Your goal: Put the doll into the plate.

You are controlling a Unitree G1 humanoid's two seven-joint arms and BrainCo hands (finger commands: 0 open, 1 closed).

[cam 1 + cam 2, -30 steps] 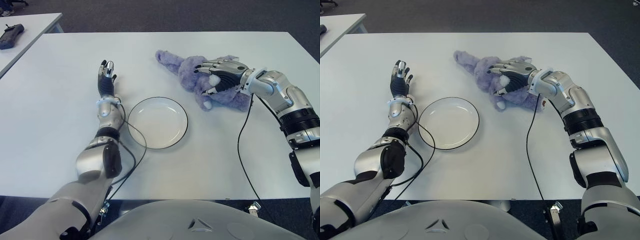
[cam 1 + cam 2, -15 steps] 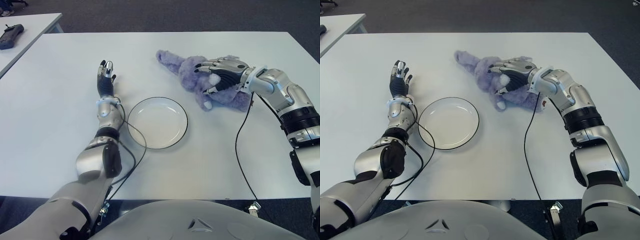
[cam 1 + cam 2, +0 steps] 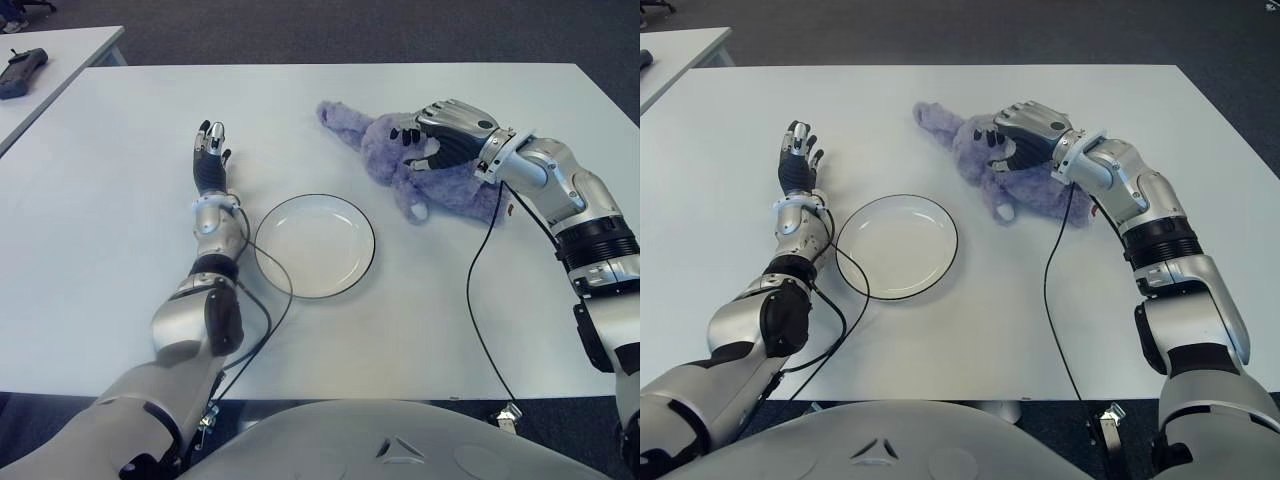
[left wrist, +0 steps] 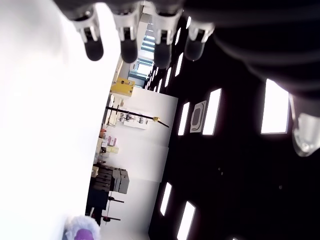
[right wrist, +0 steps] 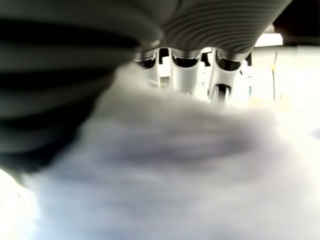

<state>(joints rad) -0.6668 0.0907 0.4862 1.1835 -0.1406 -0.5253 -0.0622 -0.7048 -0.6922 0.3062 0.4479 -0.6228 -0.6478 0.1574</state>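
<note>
Purple doll (image 3: 400, 160) partly hidden under right hand (image 3: 443, 135), fingers curling closed over it; plate (image 3: 315, 245) bare.

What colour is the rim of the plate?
The plate is white with a thin dark rim, seen best in the left eye view.

No text, label, brand, number or sign can be read on anything.
</note>
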